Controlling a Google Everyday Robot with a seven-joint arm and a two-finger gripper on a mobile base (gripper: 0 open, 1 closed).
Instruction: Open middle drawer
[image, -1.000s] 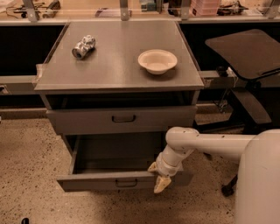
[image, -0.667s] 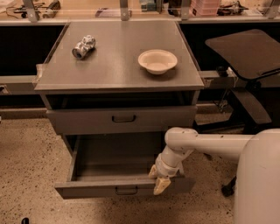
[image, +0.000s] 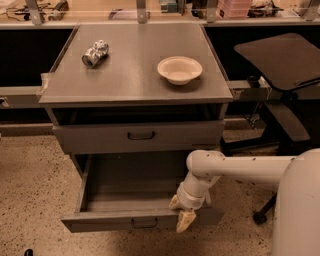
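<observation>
The middle drawer (image: 107, 220) is the lower of the two gray fronts that show. It stands pulled far out toward me, its inside bare, with a small dark bar handle (image: 145, 223) at its centre. My gripper (image: 181, 212) is at the drawer's front panel, right of the handle. Its cream fingers (image: 185, 221) stand apart, one inside the drawer and one outside the front. The white arm (image: 235, 167) reaches in from the right. The bottom drawer is hidden.
The top drawer (image: 140, 136) above is closed. On the cabinet top (image: 132, 75) lie a crushed can (image: 95, 53) and a cream bowl (image: 179, 69). A dark office chair (image: 282, 65) stands at the right. The floor is speckled.
The middle drawer has slid further out toward me. My gripper has moved with it, staying at its front panel.
</observation>
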